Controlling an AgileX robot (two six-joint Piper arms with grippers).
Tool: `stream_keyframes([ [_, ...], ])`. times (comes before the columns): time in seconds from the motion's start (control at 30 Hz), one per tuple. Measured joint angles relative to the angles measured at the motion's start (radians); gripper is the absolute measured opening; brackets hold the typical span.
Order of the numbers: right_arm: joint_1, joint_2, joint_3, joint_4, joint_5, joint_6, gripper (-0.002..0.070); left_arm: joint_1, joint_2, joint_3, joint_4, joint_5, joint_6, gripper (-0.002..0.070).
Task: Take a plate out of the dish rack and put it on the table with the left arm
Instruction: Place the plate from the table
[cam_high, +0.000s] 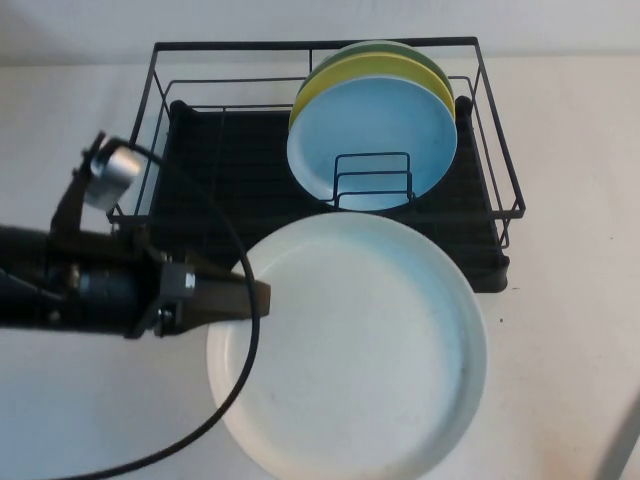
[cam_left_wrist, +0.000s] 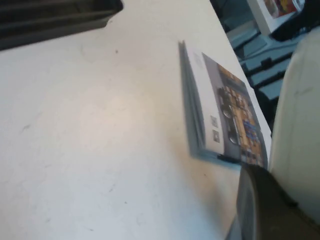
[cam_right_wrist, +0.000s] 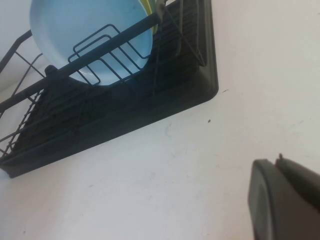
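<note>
While left gripper (cam_high: 262, 297) fingers clamp plate (cam_high: 360, 350) rim | right gripper (cam_right_wrist: 285, 200) beside dish rack (cam_right_wrist: 165, 95), empty | no legible text

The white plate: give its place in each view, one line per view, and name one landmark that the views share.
High view: the white plate fills the lower centre, in front of the dish rack, its left rim at the left gripper.
Left wrist view: a pale strip of the plate at the frame's right edge.
Right wrist view: not in it; only the right gripper's fingertip over the table.
Shared landmark: the rack's black tray base.
</note>
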Motion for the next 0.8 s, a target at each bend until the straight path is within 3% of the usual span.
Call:
stream_keyframes([
  [0.23, 0.000, 0.000, 0.000, 0.000, 0.000, 0.000, -0.0020, 0.002, 0.055, 0.222, -0.151, -0.321, 0.120, 0.0056],
  [0.63, 0.000, 0.000, 0.000, 0.000, 0.000, 0.000, -0.0020, 0.002, 0.350, 0.227, -0.331, -0.323, 0.373, 0.0056],
  [0.8, 0.000, 0.000, 0.000, 0.000, 0.000, 0.000, -0.0020, 0.002, 0.429, 0.227, -0.386, -0.374, 0.478, 0.0106],
])
